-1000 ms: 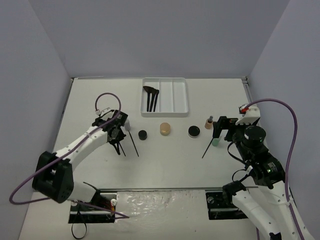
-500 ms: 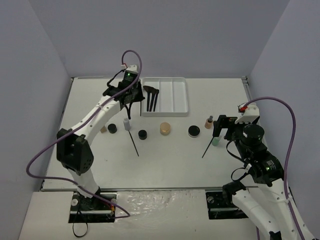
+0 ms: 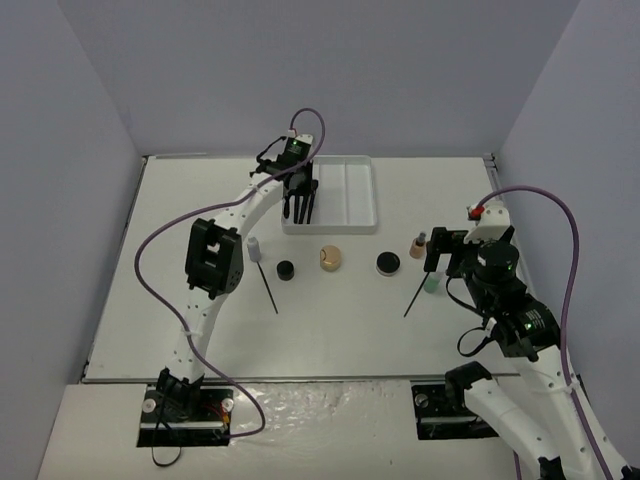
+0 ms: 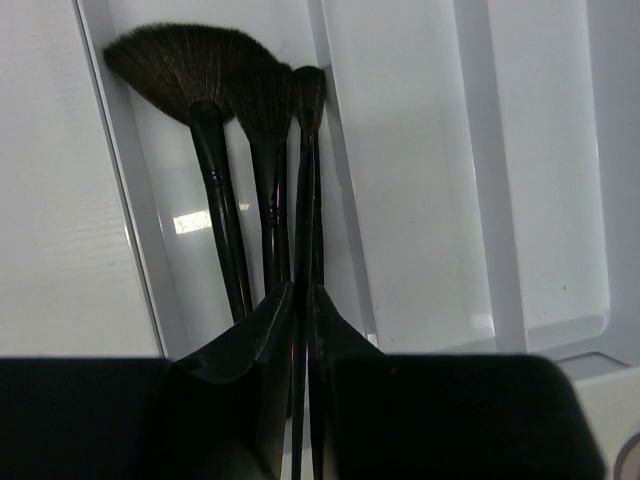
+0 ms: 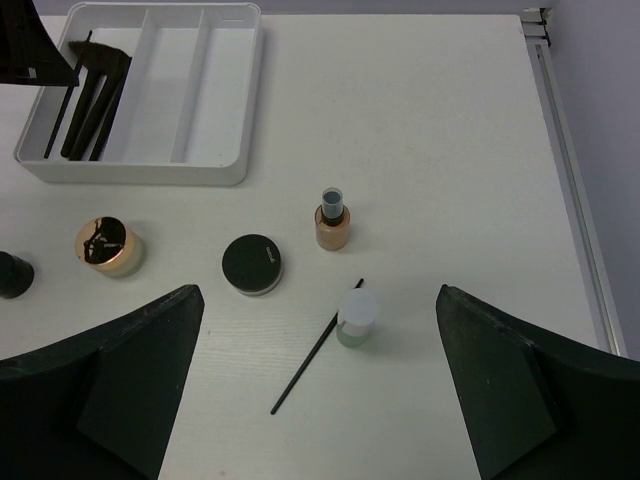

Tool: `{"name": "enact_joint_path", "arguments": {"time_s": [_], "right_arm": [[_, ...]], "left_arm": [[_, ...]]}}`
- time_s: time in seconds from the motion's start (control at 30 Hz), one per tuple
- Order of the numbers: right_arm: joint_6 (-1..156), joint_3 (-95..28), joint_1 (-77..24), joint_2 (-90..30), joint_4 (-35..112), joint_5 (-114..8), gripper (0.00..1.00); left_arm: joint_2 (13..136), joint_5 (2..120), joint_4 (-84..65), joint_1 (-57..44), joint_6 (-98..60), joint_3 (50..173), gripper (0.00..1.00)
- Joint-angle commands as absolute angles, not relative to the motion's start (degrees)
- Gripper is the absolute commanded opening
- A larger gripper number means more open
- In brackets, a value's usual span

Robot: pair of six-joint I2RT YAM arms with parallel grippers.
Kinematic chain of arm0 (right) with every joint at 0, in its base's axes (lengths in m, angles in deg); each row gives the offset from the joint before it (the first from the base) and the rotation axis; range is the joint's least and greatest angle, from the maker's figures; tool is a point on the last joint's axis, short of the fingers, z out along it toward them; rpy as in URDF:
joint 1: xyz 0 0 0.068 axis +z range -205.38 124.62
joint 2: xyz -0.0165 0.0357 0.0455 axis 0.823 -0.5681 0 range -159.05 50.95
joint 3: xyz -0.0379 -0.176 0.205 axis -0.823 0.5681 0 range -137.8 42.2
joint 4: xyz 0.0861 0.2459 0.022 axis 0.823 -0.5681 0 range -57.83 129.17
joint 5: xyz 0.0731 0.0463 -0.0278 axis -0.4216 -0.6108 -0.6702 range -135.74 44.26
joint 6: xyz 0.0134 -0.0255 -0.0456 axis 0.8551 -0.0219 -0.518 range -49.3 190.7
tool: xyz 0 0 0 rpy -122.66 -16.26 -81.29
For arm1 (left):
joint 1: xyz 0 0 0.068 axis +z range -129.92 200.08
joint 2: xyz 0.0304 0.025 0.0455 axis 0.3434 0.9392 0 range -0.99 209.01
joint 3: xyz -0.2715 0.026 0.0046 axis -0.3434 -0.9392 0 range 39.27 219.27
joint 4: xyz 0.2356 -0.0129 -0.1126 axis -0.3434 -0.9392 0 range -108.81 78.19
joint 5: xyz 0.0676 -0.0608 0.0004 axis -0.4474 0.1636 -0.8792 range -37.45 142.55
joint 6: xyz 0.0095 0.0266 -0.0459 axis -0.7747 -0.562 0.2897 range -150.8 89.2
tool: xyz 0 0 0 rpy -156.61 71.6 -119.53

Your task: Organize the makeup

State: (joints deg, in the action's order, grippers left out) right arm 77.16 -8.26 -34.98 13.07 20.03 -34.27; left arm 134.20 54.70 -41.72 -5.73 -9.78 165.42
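Just off the near left corner of the white 3-compartment tray (image 3: pixel 345 228), a small white bottle (image 3: pixel 254 247), a loose thin brush (image 3: pixel 268 285) and a small black pot (image 3: pixel 286 269) sit on the table, not yet sorted. The left gripper (image 4: pixel 300 300) reaches into the tray's left compartment, its jaws pinched narrow on the handle of a slim brush (image 4: pixel 308 85). That brush lies alongside a fan brush (image 4: pixel 185 65) and a rounded brush (image 4: pixel 262 100), with all 3 heads pointing toward the tray's far wall. The step in hand looks like laying this brush down with its fellows. The next move likely calls for parting the jaws a little and lifting straight up, so that the neighbouring handles are not dragged, then going for the loose brush. The tray's middle and right compartments hold nothing. Along the tray's near side stand a gold-tan jar (image 3: pixel 330 258) and a round black compact (image 3: pixel 388 263). Beyond the tray's near right corner are a tan bottle (image 3: pixel 417 245), a second thin brush (image 3: pixel 415 295) and, touching its tip, a pale green bottle (image 3: pixel 431 283). The right gripper (image 5: pixel 318 300) hovers above that last group, its jaws spread wide and holding nothing.
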Motion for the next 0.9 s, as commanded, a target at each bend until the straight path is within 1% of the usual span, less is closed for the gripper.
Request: {"name": "enact_joint_path", "arguments": {"time_s": [0.0,0.03,0.1,0.13,0.27,0.33,0.47,0.63,0.77,0.87], "right_arm": [[75.71,-10.97,-34.50,11.36,23.57,-31.96,1.00],[75.70,-10.97,-34.55,11.29,23.52,-31.73,1.00],[75.62,-10.95,-34.55,11.05,23.52,-31.39,1.00],[75.62,-10.89,-34.55,11.05,23.52,-31.33,1.00],[75.53,-10.88,-34.55,11.48,23.52,-30.94,1.00],[75.53,-10.89,-34.55,11.59,23.61,-30.98,1.00],[75.65,-11.06,-34.55,11.67,23.53,-31.55,1.00],[76.34,-10.95,-34.55,12.07,23.53,-32.70,1.00],[76.56,-10.50,-34.55,12.73,23.64,-33.41,1.00],[76.98,-9.89,-34.55,13.35,23.77,-34.21,1.00]], "left_arm": [[135.59,54.04,-39.48,-4.62,-10.37,174.38,0.08],[136.51,53.99,-39.76,-4.62,-10.30,175.55,0.11],[137.54,53.50,-40.46,-4.62,-10.12,176.79,0.28],[137.37,53.19,-40.46,-4.62,-10.06,176.98,0.33],[133.90,52.26,-40.20,-4.62,-9.17,173.24,0.42],[130.27,50.36,-40.24,-4.65,-8.24,170.50,0.43],[120.99,46.38,-40.25,-5.27,-5.25,160.88,0.45],[106.31,37.01,-44.36,-8.50,0.24,144.80,0.48],[97.09,34.17,-47.88,-10.08,8.30,130.39,0.51],[91.35,33.04,-47.98,-11.43,13.82,119.24,0.51]]}}
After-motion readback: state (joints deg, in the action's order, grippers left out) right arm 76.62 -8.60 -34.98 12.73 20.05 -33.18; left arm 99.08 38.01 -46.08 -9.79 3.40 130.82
